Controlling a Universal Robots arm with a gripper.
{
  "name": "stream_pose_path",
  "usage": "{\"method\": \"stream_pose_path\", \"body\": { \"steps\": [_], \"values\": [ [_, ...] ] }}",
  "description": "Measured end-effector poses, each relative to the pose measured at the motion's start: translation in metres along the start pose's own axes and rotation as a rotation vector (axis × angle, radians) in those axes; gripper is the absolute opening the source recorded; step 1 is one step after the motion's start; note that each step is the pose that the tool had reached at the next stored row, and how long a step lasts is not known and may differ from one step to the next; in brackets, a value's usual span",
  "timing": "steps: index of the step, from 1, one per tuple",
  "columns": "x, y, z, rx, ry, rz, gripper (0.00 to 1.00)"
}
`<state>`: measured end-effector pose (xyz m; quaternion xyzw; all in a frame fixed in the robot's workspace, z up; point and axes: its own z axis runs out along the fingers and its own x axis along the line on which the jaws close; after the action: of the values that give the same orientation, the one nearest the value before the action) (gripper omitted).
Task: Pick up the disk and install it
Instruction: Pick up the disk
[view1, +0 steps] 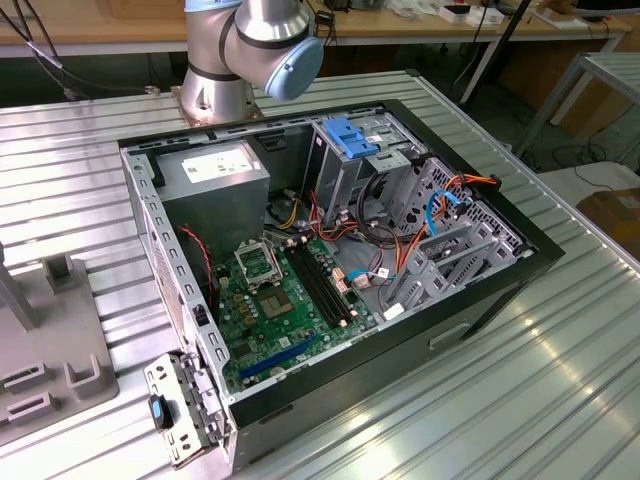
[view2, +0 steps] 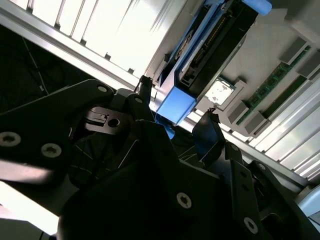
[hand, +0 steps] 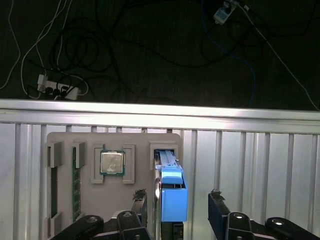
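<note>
Jaws: your gripper (hand: 176, 199) stands part open, holding nothing, fingers either side of the disk (hand: 170, 172).
Disk: on edge in the tray (hand: 140, 141) slot.

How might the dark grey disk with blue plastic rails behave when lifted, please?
The dark grey disk with blue rails, a metal slab, looks rigid, probably dense for its size. Standing on edge in the grey slotted holder, it may tip if nudged.
</note>
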<state>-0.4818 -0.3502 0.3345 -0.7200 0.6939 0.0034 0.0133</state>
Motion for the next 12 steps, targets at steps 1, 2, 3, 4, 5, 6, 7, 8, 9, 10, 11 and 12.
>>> {"method": "stream_pose_path", "body": {
  "steps": [1,2,3,4,5,6,7,8,9,10,11,12],
  "values": [
    [0.0,0.0,0.0,0.0,0.0,0.0,0.6],
    [0.0,0.0,0.0003,0.0001,0.0,0.0,0.6],
    [0.0,0.0,0.0004,0.0001,0.0,0.0,0.6],
    [0.0,0.0,0.0004,0.0,0.0,0.0,0.6],
    [0.0,0.0,0.0007,0.0001,0.0,0.0,0.6],
    [0.0,0.0,0.0014,0.0002,-0.0001,0.0,0.6],
    [0.0001,0.0,0.0021,0.0001,0.0,0.0,0.6],
    [0.0001,0.0,0.0026,0.0001,0.0,0.0,0.6],
    [0.0001,0.0,0.0035,0.0,0.0,0.0,0.6],
    [0.0001,0.0001,0.0044,0.0,0.0,0.0,0.6],
    [0.0001,0.0001,0.0053,0.0,0.0,0.0,0.6],
    [0.0001,0.0001,0.0058,0.0,0.0,0.0,0.6]
  ]
}}
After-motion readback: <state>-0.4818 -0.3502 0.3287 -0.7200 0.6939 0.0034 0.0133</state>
